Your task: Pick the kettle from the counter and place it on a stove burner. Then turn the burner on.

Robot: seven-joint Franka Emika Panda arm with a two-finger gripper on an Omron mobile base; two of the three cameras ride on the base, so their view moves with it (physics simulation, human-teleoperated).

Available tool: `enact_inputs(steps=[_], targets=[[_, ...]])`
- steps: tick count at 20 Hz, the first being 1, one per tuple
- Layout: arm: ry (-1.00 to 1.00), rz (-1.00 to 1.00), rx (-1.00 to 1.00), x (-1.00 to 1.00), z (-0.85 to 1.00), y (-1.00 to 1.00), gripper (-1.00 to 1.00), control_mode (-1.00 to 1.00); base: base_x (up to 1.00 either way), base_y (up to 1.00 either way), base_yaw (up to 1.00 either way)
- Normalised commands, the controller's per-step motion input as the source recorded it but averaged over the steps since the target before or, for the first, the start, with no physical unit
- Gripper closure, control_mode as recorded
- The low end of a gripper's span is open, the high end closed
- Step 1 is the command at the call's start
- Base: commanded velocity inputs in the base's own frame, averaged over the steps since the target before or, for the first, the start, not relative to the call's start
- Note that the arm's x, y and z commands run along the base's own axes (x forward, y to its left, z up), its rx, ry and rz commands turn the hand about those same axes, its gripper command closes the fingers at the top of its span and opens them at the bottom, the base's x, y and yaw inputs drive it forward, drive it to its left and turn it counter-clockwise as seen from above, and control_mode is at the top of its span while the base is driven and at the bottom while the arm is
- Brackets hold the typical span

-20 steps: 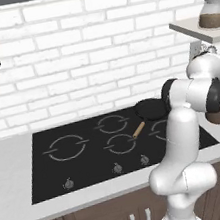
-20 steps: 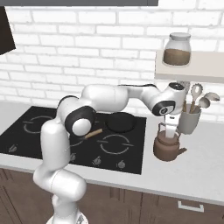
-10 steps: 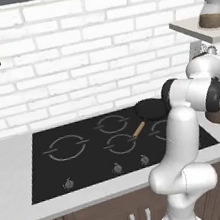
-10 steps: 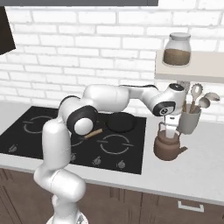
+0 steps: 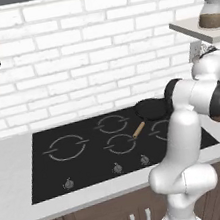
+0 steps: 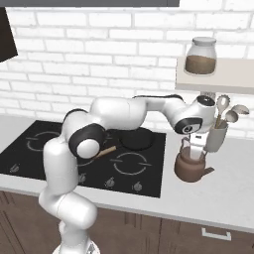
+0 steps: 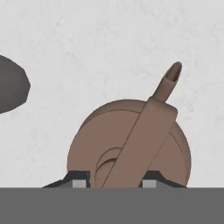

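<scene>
The counter [image 6: 233, 198] carries the stove [image 6: 30, 149] and, just off the stove's right edge, the kettle [image 6: 191, 167]. The frying pan [image 6: 136, 139] rests on the stove's back right area. The gripper [image 6: 197, 149] points down over the kettle, its fingers [image 7: 78, 180] on either side of the arched handle; firm closure cannot be confirmed.
</scene>
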Motion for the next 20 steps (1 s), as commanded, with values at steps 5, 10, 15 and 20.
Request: enact_inputs(steps=[5, 10, 15, 20], targets=[[-0.33, 0.01, 0.03, -1.00, 0.44, 0.28, 1.00, -1.00, 0.00, 0.00, 0.00], [-0.40, 0.00, 0.00, -0.72, 0.63, 1.00, 1.00, -1.00, 0.00, 0.00, 0.00], [-0.28, 0.00, 0.00, -0.29, 0.86, 1.00, 1.00, -1.00, 0.00, 0.00, 0.00], [-0.20, 0.00, 0.00, -0.22, 0.81, 1.00, 1.00, -1.00, 0.00, 0.00, 0.00]])
